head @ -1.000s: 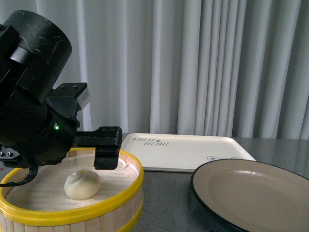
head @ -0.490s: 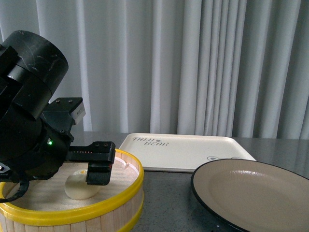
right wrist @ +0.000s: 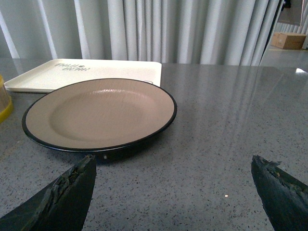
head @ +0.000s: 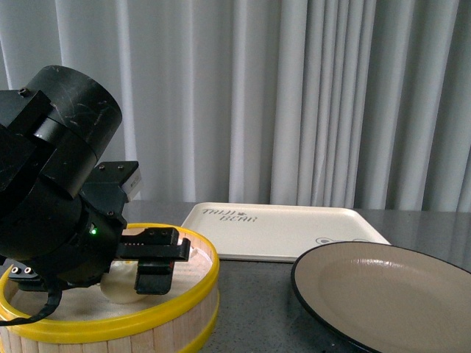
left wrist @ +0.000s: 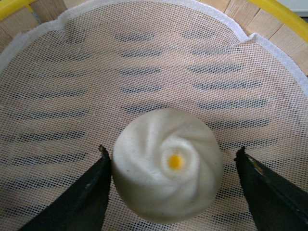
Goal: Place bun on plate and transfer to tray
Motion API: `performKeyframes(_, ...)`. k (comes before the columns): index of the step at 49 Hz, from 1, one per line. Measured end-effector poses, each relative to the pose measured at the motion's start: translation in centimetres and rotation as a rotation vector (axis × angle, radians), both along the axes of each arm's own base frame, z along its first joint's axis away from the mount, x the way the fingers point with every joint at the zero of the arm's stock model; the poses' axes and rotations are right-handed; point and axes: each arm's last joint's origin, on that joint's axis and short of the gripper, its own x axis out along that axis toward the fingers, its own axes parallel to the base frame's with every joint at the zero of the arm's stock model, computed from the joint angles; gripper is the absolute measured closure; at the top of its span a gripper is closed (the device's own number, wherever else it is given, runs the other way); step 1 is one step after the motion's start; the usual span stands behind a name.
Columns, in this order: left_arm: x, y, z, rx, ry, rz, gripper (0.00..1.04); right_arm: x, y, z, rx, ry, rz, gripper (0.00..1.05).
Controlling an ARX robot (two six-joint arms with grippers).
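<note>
Firstly, front view: the left arm (head: 59, 213) reaches down into a yellow-rimmed steamer basket (head: 200, 290) at the near left of the tabletop (head: 254, 294). The bun (head: 118, 289) lies inside on the basket floor, mostly hidden by the arm. The plate (head: 383, 294) sits bare at the near right, and the tray (head: 287, 229) lies beyond both, toward the tabletop's far edge. Next, left wrist view: the left gripper (left wrist: 170, 150) has its jaws spread and straddles the bun (left wrist: 166, 166), which rests upright and pleats-up on the mesh liner (left wrist: 144, 72). One finger (left wrist: 82, 197) is just beside the bun's flank, and contact cannot be told. The other finger (left wrist: 269, 187) stands apart from it, with mesh showing between. The bun is round with no long axis, so it sits slightly off-centre in the gap. Judged ready for closing, the nearer finger would meet it first. Lastly, right wrist view: the right gripper (right wrist: 173, 159) has its jaws spread and empty, low over bare tabletop (right wrist: 231, 144). The plate (right wrist: 96, 113) is just ahead of it and the tray (right wrist: 86, 72) is behind that. The bun is out of this view, so the left arm is clearly the nearer.
</note>
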Motion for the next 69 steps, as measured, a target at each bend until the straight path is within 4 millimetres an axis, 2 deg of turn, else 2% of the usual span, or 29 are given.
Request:
performKeyframes(12,-0.3,0.1,0.3,-0.017,-0.060,-0.004,0.66,0.0,0.0,0.0,0.000,0.000,0.000,0.09)
performKeyframes(18,-0.5,0.0,1.2,-0.034,-0.106,-0.014,0.90,0.0,0.0,0.0,0.000,0.000,0.000,0.09)
performKeyframes(22,-0.6,-0.2,1.9,-0.057,-0.168,-0.025,1.00,0.0,0.0,0.0,0.000,0.000,0.000,0.09)
performKeyframes(25,-0.8,-0.5,2.4,-0.071,-0.213,-0.042,1.00,0.0,0.0,0.0,0.000,0.000,0.000,0.09)
performKeyframes(32,-1.6,-2.8,3.8,-0.143,-0.310,-0.177,1.00,0.0,0.0,0.0,0.000,0.000,0.000,0.09)
performKeyframes(42,-3.0,-7.8,4.6,-0.228,-0.374,-0.352,1.00,0.0,0.0,0.0,0.000,0.000,0.000,0.09)
performKeyframes(47,-3.4,-10.4,4.2,-0.242,-0.377,-0.421,1.00,0.0,0.0,0.0,0.000,0.000,0.000,0.09)
performKeyframes(54,-3.6,-14.5,2.5,-0.234,-0.337,-0.502,1.00,0.0,0.0,0.0,0.000,0.000,0.000,0.09)
performKeyframes(61,-3.3,-16.8,1.8,-0.209,-0.321,-0.546,1.00,0.0,0.0,0.0,0.000,0.000,-0.001,0.09)
performKeyframes(69,-2.4,-18.6,2.1,-0.173,-0.319,-0.555,1.00,0.0,0.0,0.0,0.000,0.000,0.000,0.09)
